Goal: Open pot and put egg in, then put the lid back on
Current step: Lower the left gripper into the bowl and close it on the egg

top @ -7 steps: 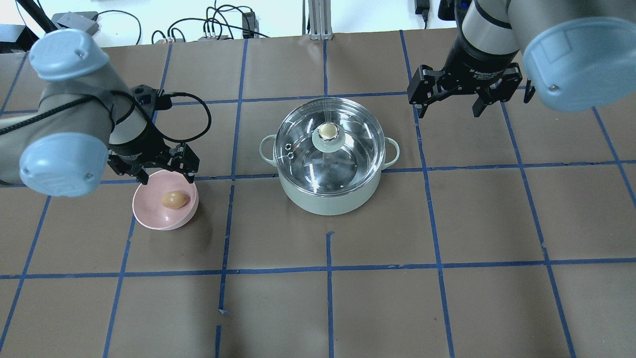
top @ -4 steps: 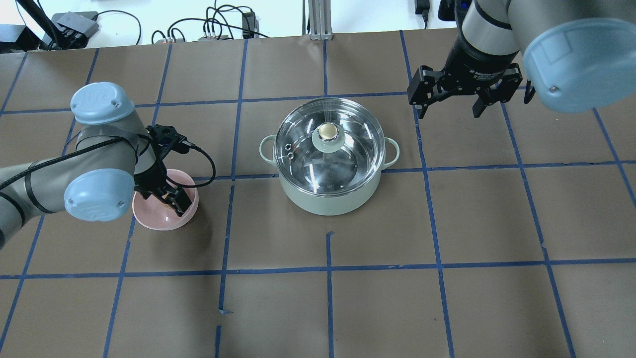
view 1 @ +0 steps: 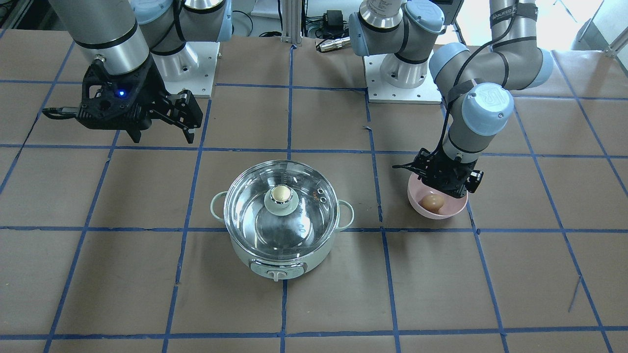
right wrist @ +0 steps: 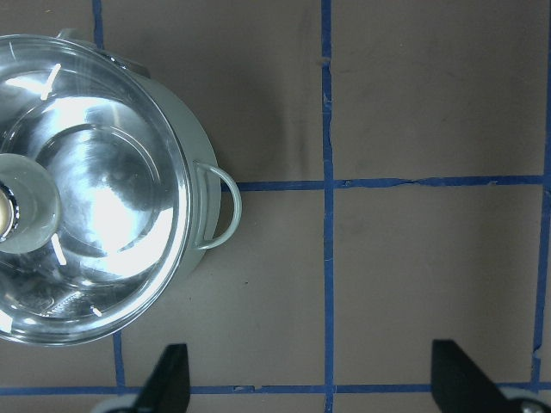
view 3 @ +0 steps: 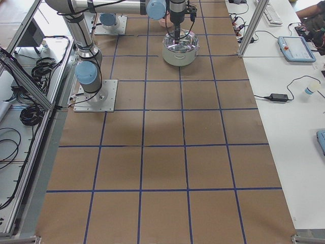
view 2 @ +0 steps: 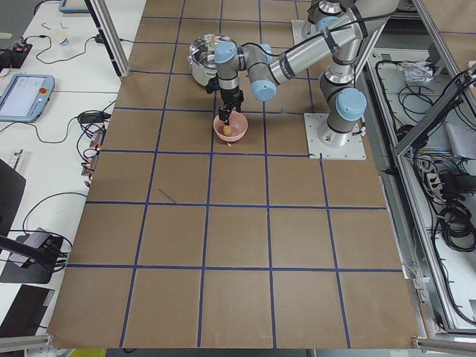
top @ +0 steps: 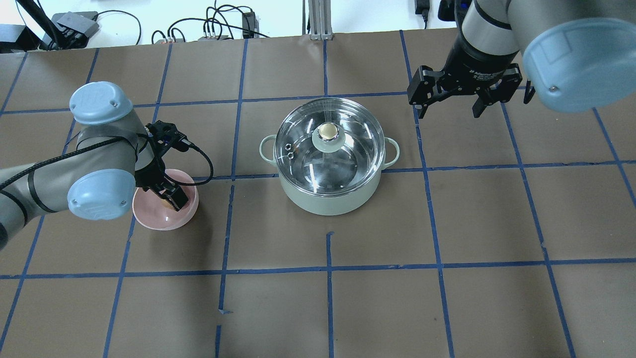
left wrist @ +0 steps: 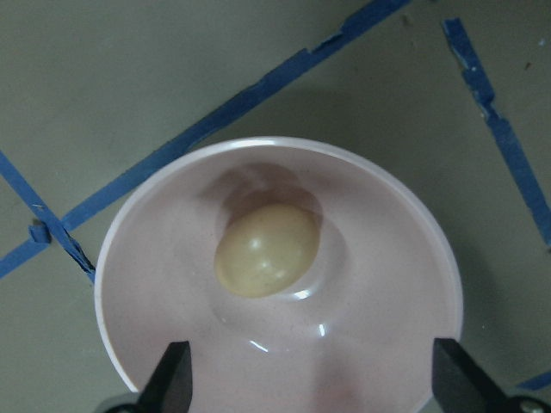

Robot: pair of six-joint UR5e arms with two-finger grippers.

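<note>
Egg (left wrist: 265,249) lying in pink bowl (left wrist: 387,258), centre of left wrist view; curved bowl stops it rolling. Left gripper (left wrist: 314,380) low over bowl, fingers spread wide either side of egg, nothing gripped; probably lining up pick. Lid (top: 348,149) seated on pot (top: 328,201), mid overhead frame. Right gripper (top: 449,102) at upper right, spread wide, empty, apart from pot; probably staged for lid knob (top: 328,131).

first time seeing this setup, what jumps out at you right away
The mint-green pot sits mid-table with its shiny glass lid on, the biggest and brightest thing there. On the robot's left, the left claw hangs open low over a pink bowl that holds a light-brown egg. The right claw hovers open above the table, off to the pot's right.
</note>
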